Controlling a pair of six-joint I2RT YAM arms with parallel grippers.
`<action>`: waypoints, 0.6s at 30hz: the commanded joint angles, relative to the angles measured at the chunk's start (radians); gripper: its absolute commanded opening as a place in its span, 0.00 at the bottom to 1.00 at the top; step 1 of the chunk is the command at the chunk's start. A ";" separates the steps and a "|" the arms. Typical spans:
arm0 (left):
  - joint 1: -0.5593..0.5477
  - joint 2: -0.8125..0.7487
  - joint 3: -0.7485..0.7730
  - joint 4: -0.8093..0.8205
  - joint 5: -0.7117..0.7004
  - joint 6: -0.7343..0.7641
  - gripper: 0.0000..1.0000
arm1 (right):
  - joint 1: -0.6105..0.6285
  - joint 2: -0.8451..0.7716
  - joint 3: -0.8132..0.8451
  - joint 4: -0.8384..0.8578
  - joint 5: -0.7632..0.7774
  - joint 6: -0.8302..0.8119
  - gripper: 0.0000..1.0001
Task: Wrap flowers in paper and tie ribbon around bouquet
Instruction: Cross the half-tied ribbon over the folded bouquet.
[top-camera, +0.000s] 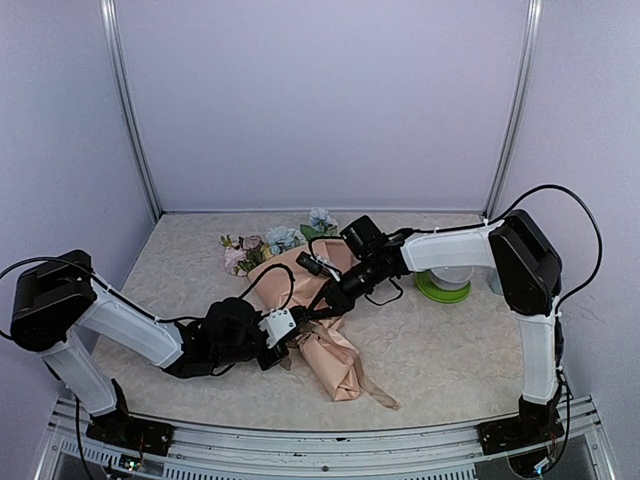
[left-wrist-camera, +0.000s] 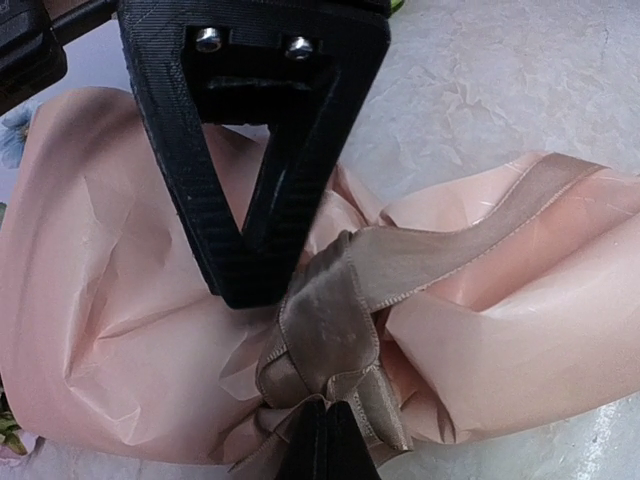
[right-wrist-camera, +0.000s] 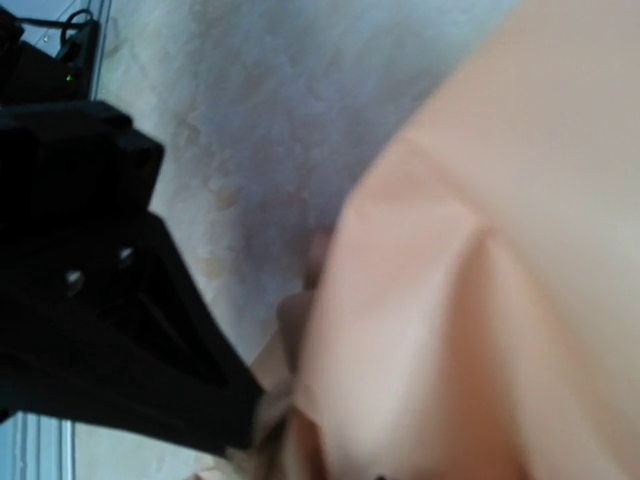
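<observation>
The bouquet (top-camera: 325, 345) lies on the table, its flowers (top-camera: 265, 243) at the far end and its peach paper (left-wrist-camera: 120, 300) pinched in at the waist. A beige ribbon (left-wrist-camera: 330, 325) is knotted around that waist, and one tail trails off near the tip (top-camera: 385, 398). My left gripper (left-wrist-camera: 322, 430) is shut on the ribbon just below the knot, also seen from above (top-camera: 292, 335). My right gripper (top-camera: 325, 298) hovers right over the knot, its black finger tip (left-wrist-camera: 255, 290) touching the ribbon's edge. One of its jaws shows beside blurred paper (right-wrist-camera: 480, 280) in the right wrist view.
A white round object on a green disc (top-camera: 443, 284) stands to the right of the bouquet. Black cable loops (top-camera: 380, 296) hang under the right arm. Metal frame posts (top-camera: 130, 110) rise at the back corners.
</observation>
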 joint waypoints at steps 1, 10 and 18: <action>-0.004 -0.006 -0.025 0.079 -0.031 -0.024 0.00 | 0.035 0.002 0.043 -0.021 -0.008 -0.023 0.26; -0.005 -0.002 -0.025 0.079 -0.023 -0.024 0.00 | 0.055 0.046 0.097 -0.075 0.016 -0.073 0.27; -0.004 0.003 -0.026 0.077 -0.027 -0.029 0.00 | 0.059 0.036 0.055 -0.087 0.043 -0.103 0.30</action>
